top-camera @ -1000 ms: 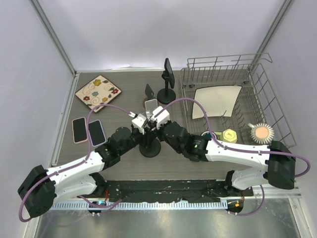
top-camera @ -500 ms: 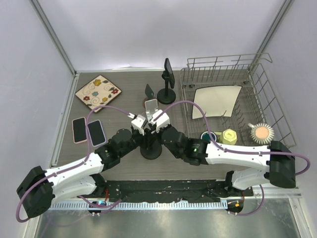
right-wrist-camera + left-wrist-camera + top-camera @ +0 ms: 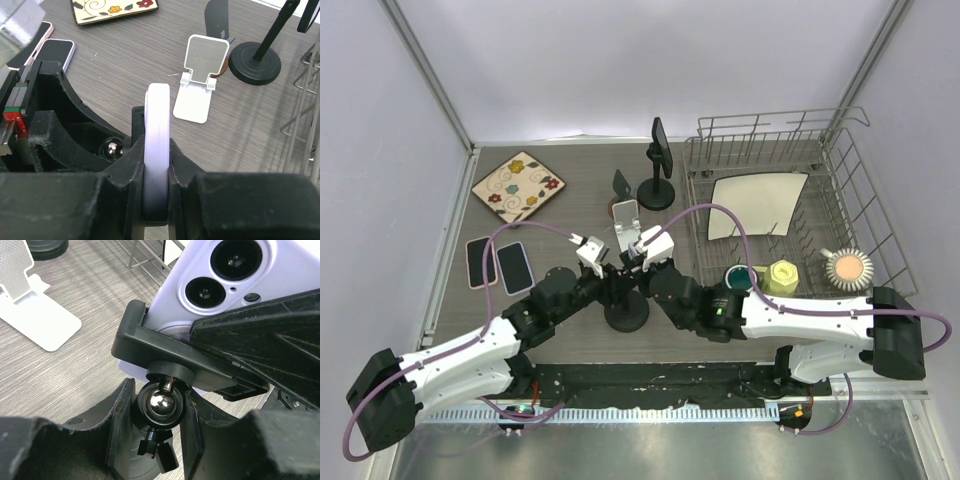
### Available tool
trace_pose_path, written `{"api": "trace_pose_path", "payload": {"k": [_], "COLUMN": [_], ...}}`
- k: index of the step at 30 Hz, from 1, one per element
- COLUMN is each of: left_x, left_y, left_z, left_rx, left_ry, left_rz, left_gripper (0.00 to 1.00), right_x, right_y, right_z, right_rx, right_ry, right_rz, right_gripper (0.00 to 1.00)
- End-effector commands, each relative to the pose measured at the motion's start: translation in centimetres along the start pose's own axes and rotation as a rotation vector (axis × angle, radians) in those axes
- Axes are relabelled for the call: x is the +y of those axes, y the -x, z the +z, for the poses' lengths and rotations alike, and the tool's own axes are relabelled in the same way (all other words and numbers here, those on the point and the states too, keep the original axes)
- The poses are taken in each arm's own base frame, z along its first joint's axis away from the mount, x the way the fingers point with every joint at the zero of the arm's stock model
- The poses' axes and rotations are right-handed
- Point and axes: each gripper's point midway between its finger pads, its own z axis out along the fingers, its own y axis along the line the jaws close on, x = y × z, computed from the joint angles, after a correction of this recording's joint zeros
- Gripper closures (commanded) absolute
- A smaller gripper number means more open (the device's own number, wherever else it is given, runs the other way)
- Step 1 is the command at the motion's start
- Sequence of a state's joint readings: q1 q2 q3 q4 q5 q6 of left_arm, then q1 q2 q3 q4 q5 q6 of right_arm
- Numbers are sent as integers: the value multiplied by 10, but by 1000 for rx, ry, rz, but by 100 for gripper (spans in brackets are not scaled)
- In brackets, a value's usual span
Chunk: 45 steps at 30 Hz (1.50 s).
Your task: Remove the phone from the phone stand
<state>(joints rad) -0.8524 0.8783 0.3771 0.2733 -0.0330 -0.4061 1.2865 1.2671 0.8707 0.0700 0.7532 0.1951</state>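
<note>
A lavender phone [image 3: 215, 280] with two camera lenses sits in the black clamp [image 3: 165, 347] of a black phone stand whose round base [image 3: 627, 318] stands at the table's middle. My left gripper [image 3: 157, 410] is shut around the stand's socket, with its shiny ball joint [image 3: 161, 406], just under the clamp. My right gripper [image 3: 157, 165] is shut on the front and back of the phone, which stands upright between the fingers. In the top view both grippers [image 3: 607, 272] [image 3: 636, 268] meet above the base, and the phone is mostly hidden.
A white folding stand [image 3: 625, 212] and a small dark stand [image 3: 621, 184] are just behind. A tall black stand holding a dark phone [image 3: 660, 165] is farther back. A wire dish rack [image 3: 860, 200] fills the right. Two phones [image 3: 498, 262] and a patterned tile [image 3: 519, 186] lie left.
Both wrists have shifted slightly, the left one leftward and the right one rightward. The stand base sits a little nearer. Both grips are unchanged.
</note>
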Motion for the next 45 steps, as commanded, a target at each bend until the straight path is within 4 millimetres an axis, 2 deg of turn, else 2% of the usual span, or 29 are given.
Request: {"api": "trace_pose_path", "payload": {"k": [1, 8, 15, 25, 34, 39, 42, 43, 44, 45], "left_x": [74, 73, 69, 62, 56, 51, 42, 39, 34, 29], "left_y": [21, 19, 19, 14, 7, 4, 12, 15, 20, 21], "left_z": [-15, -17, -18, -18, -20, -21, -21, -22, -22, -22], "left_rx": [-147, -145, -148, -136, -133, -135, -170, -177, -184, -176], "left_ry": [361, 352, 328, 282, 242, 211, 154, 138, 113, 82], "left_rz": [-73, -78, -76, -78, -89, -82, -32, -16, 7, 43], "left_gripper": [100, 100, 100, 100, 100, 100, 99, 92, 65, 53], "right_x": [-67, -82, -84, -99, -106, -103, -88, -86, -81, -77], "right_y": [5, 7, 4, 19, 28, 32, 34, 30, 33, 34], "right_z": [-21, -20, -17, -24, -22, -19, -11, -10, -8, -7], "right_rx": [-8, 1, 13, -35, -44, -35, -42, -37, -46, -47], "right_ry": [-281, -394, -449, -571, -618, -588, -480, -462, -432, -394], "right_rz": [-49, -68, -80, -74, -74, -83, -90, -95, -82, -93], "right_gripper": [99, 99, 99, 99, 99, 99, 99, 99, 99, 99]}}
